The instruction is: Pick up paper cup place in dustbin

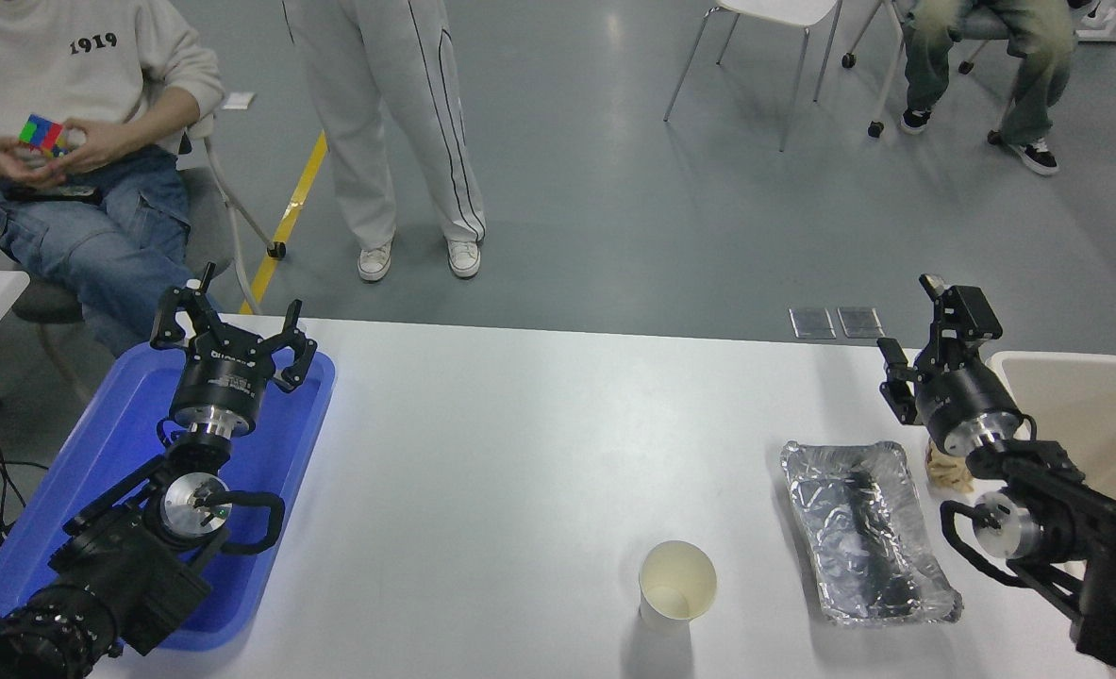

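The white paper cup (676,583) stands upright near the table's front edge, its cream inside showing. The beige dustbin (1086,415) sits at the right edge, partly cut off by the picture. My right gripper (925,325) is open and empty, held above the table's far right between the foil tray and the dustbin, well behind and to the right of the cup. My left gripper (232,325) is open, parked over the blue tray at the left.
A crinkled foil tray (864,533) lies right of the cup. A crumpled tan paper ball (949,471) sits between the foil tray and the dustbin, under my right arm. A blue tray (95,453) lies at the left. People sit and stand beyond the table.
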{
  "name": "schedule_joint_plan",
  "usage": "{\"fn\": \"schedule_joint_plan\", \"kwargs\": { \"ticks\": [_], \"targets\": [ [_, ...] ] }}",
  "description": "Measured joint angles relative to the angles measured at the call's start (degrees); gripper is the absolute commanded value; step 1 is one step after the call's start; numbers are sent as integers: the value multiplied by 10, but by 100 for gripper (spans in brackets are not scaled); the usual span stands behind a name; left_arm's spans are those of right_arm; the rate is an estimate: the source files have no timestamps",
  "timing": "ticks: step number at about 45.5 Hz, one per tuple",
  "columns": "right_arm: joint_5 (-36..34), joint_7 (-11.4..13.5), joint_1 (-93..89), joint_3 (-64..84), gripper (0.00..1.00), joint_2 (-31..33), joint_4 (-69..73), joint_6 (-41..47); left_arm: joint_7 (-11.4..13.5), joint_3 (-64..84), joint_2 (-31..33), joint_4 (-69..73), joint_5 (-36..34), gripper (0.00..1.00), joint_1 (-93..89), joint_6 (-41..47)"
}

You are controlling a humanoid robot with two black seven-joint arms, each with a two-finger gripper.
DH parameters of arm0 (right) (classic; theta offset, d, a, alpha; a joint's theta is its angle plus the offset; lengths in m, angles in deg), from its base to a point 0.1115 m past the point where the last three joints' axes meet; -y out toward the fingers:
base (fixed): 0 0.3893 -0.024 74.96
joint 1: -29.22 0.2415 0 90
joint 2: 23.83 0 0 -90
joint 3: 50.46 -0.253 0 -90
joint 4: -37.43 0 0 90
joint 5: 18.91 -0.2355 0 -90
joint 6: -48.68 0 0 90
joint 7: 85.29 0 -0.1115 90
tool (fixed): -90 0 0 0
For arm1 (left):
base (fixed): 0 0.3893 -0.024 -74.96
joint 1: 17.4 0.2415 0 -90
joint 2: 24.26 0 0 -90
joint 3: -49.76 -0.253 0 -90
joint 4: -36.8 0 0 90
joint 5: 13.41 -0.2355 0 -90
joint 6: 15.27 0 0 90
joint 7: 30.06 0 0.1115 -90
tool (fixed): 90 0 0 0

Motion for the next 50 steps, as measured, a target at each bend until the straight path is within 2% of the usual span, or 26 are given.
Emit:
{"fn": "schedule_joint_plan", "kwargs": {
  "ticks": [13,28,40,50],
  "targets": [
    [-2,0,163,309,100,52,35,5,0,0,0,0,0,100,0,0],
    [4,0,390,657,100,52,106,20,0,0,0,0,0,100,0,0],
    [59,-1,544,860,100,15,148,144,0,0,0,0,0,100,0,0],
    [133,3,629,941,100,-36,159,264,0,0,0,0,0,100,0,0]
  ]
}}
